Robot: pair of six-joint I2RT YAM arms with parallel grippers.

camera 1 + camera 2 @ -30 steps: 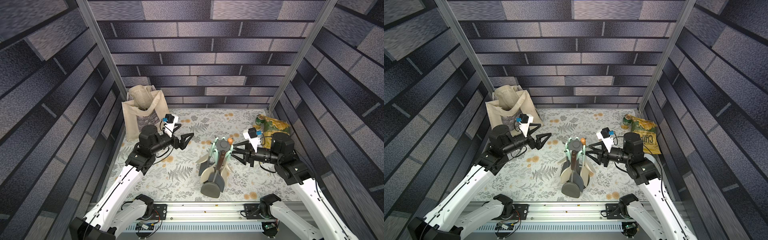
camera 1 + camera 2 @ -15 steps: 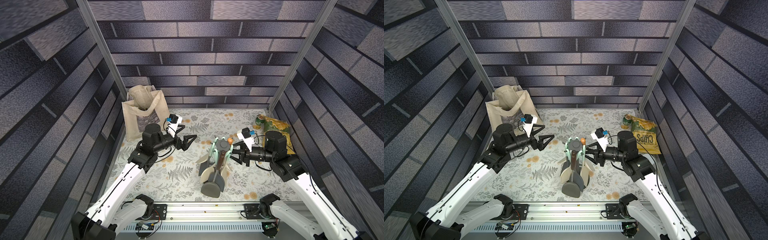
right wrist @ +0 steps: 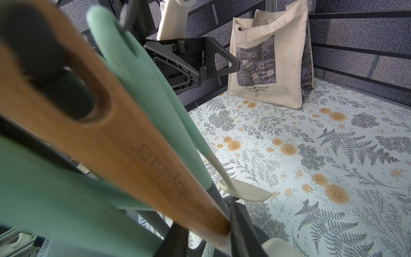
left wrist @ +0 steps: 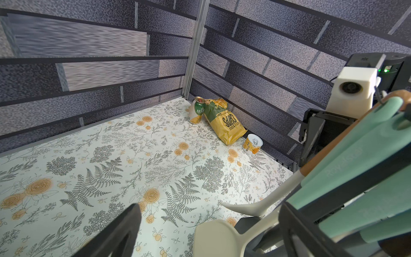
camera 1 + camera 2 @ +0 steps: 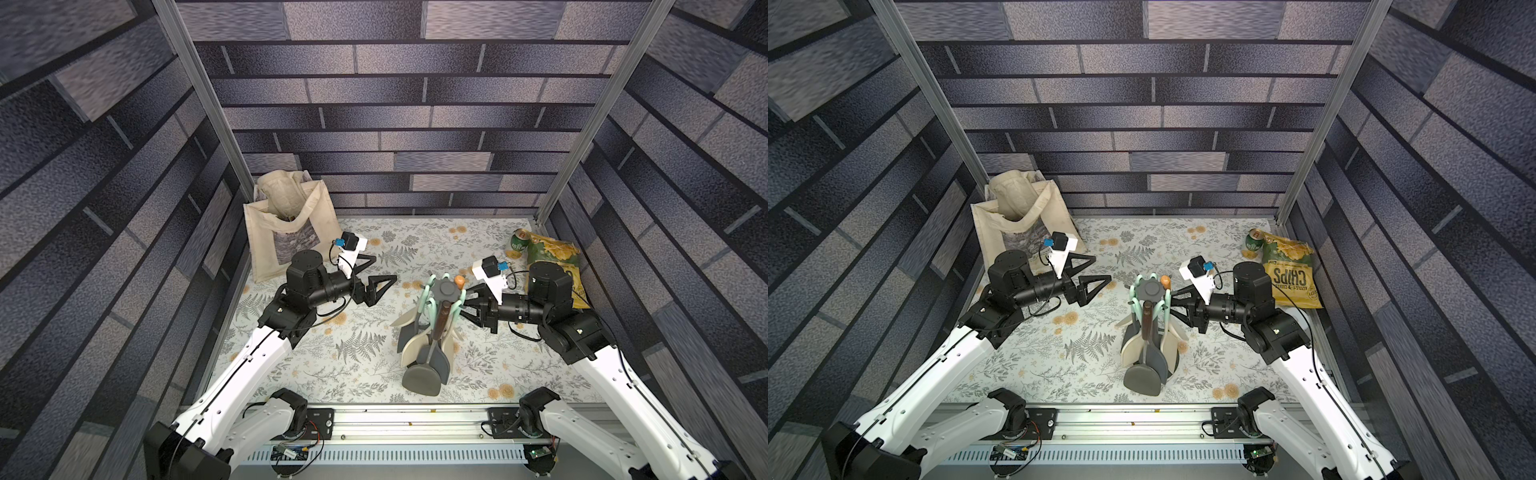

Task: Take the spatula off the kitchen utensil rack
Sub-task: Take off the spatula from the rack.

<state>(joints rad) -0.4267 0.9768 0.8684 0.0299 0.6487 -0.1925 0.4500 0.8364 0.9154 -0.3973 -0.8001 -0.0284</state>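
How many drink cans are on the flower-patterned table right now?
2. A green-and-yellow can sits in the corner beside the green-and-yellow chips bag; a white-and-orange pull-tab can stands by the wall at the bag's other end. Others may be hidden.

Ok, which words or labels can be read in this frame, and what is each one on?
"Claude Monet Nymphéas": printed on the tote bag.
"CHIPS": on the chip bag; its smaller print is too small to read.
"royal...": engraved on the wooden handle; the ending is unclear.
Green can: Chinese characters, too small to read.
Yellow can: print too small to read.
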